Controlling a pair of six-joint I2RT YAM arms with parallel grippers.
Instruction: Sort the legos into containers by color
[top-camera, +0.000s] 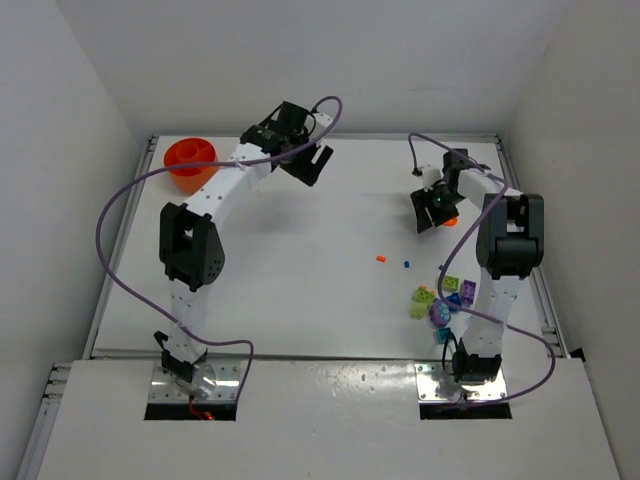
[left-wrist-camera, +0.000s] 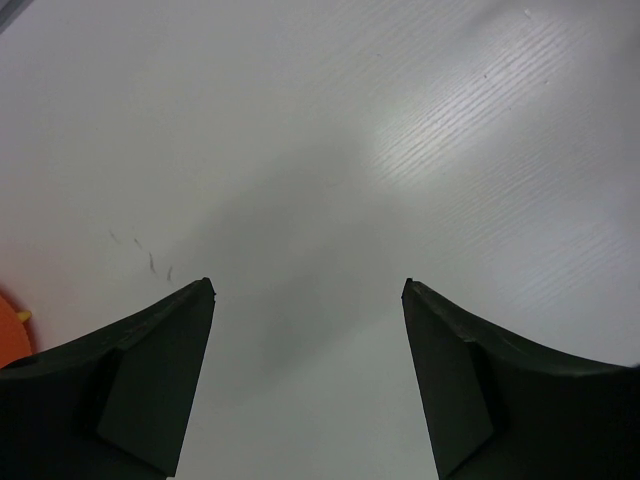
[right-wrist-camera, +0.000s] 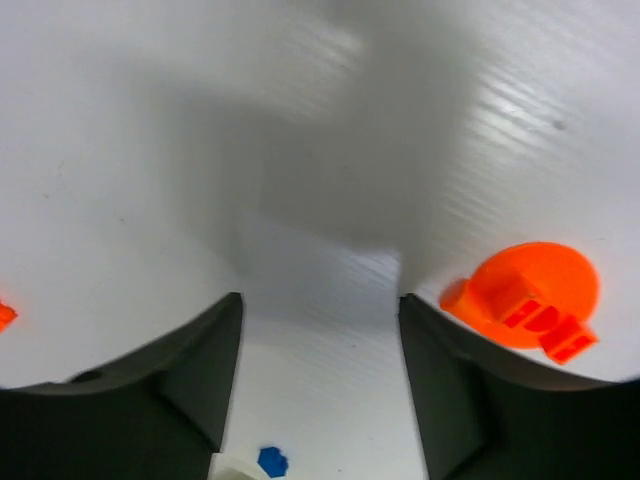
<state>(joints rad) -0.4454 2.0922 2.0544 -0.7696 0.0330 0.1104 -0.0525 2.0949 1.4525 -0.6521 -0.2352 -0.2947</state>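
- Left jaws: open, empty.
- Right jaws: open, empty; round orange lego (right-wrist-camera: 530, 295) lies on the desk outside them.
- Risk: closing here misses it or flicks it away.

White table (top-camera: 320, 230), matte, with a fine ribbed texture up close. Plain white walls box it in: back wall (top-camera: 330, 60) along the table's far edge, left wall (top-camera: 50, 200) and right wall (top-camera: 595, 180) rising from its sides. Thin metal rail (top-camera: 118, 250) along the table's left edge, same on the right edge. Glossy white panel (top-camera: 330, 420) at the table's near edge, a bit scuffed. Light soft and even; bright glare patch (left-wrist-camera: 450, 140) on the table surface, faint scratch marks (left-wrist-camera: 150, 260) near it.
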